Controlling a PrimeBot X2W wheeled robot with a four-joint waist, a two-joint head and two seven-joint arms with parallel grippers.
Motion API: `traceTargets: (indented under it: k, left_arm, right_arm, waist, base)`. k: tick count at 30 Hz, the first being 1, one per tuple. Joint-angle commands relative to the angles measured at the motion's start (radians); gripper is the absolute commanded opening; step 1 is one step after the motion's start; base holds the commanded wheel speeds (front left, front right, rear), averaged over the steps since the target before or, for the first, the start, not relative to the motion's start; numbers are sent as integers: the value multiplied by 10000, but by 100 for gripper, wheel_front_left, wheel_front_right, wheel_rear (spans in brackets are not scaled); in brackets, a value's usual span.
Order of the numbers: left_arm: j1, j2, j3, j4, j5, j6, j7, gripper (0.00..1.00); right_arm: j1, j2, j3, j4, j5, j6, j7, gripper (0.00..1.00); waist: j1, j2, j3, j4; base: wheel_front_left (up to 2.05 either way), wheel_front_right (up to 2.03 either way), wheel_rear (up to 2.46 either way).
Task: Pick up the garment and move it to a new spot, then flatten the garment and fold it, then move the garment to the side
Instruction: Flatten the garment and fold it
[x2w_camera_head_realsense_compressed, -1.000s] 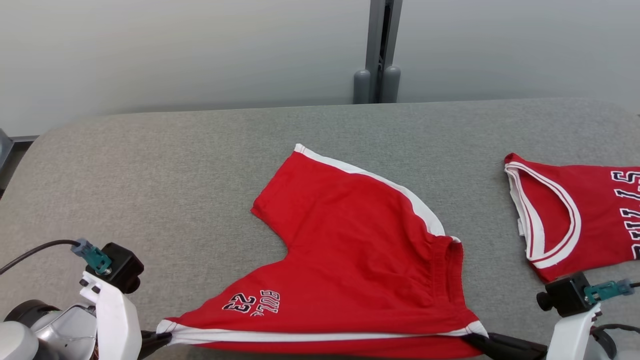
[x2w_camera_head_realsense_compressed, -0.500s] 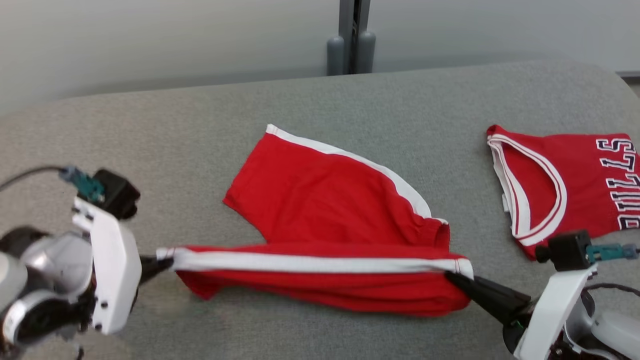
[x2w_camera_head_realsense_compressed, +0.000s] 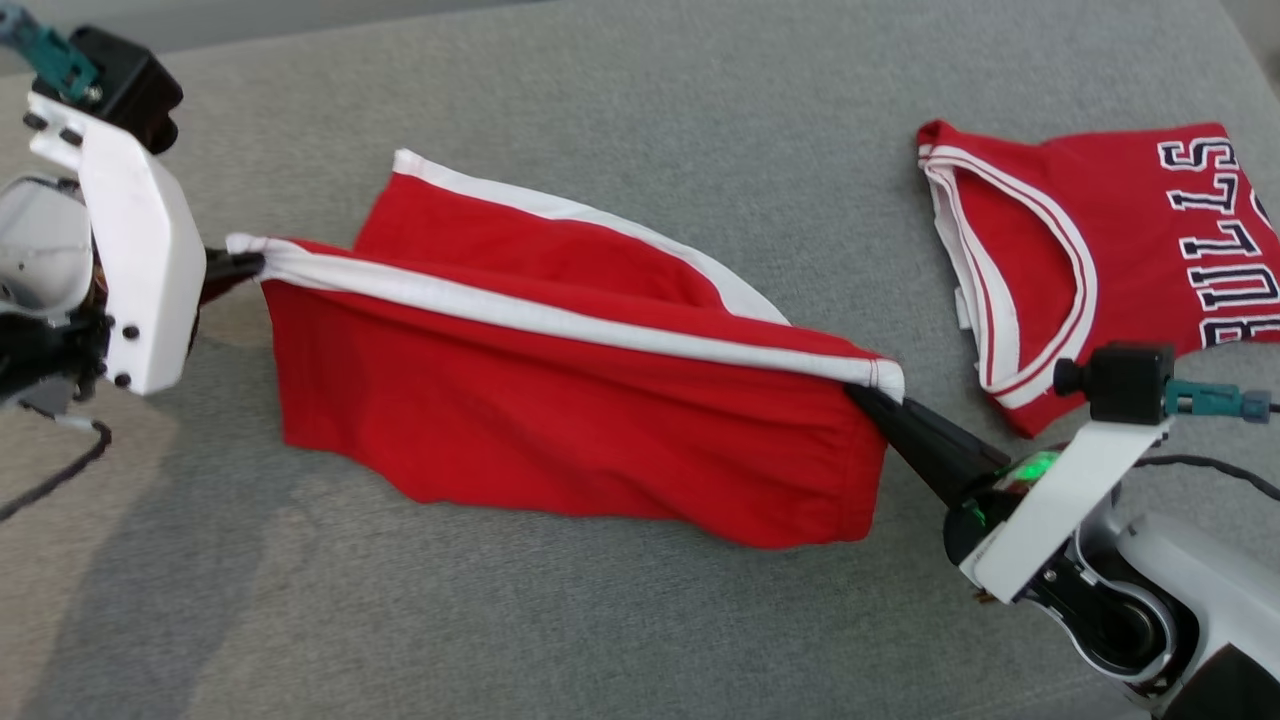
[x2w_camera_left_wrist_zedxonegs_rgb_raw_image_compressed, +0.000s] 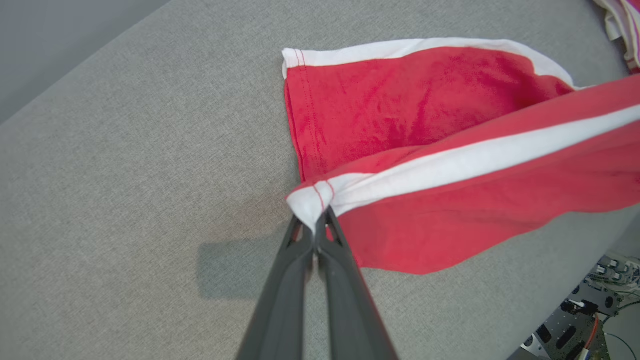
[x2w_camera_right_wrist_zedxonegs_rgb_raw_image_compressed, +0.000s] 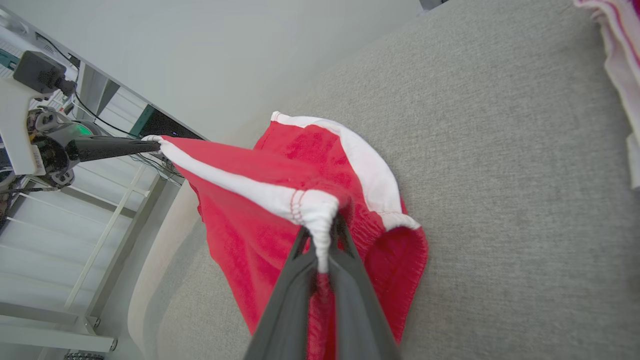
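The red shorts (x2w_camera_head_realsense_compressed: 560, 440), judged light and limp, are held taut along the white side stripe (x2w_camera_head_realsense_compressed: 560, 322) between the left end effector (x2w_camera_head_realsense_compressed: 252, 264), clenched on its hem end, and the right end effector (x2w_camera_head_realsense_compressed: 866, 396), clenched on its waistband end, the rest sagging below onto the worktop (x2w_camera_head_realsense_compressed: 600, 110).

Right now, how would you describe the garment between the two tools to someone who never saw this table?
On the grey table, look left of the red jersey. The red shorts hang there, stretched by a white stripe between the left tool and right tool; unlike the jersey, they show no lettering.
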Motion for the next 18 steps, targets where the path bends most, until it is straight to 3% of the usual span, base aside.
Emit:
traceTargets:
  k: [1, 15, 18]
  left_arm:
    - [-365, -40, -25, 253, 174, -84, 104, 0]
    - [-2592, -1318, -687, 3130, 1620, -921, 272, 0]
    - [-2686, -1616, -754, 3662, 1714, -1067, -10, 0]
  right_arm:
    - [-165, 74, -107, 44, 17, -2, -78, 0]
    - [-1159, 1425, 7, 709, -253, -1, 31, 0]
    - [-1269, 1591, 87, 908, -204, -1, 81, 38]
  waist:
    - [-1, 0, 532, -455]
    - [-1, 0, 1629, -1152]
    - [-1, 0, 1642, -1198]
  base:
    - [0, 0, 0]
    - [0, 0, 0]
    - [0, 0, 0]
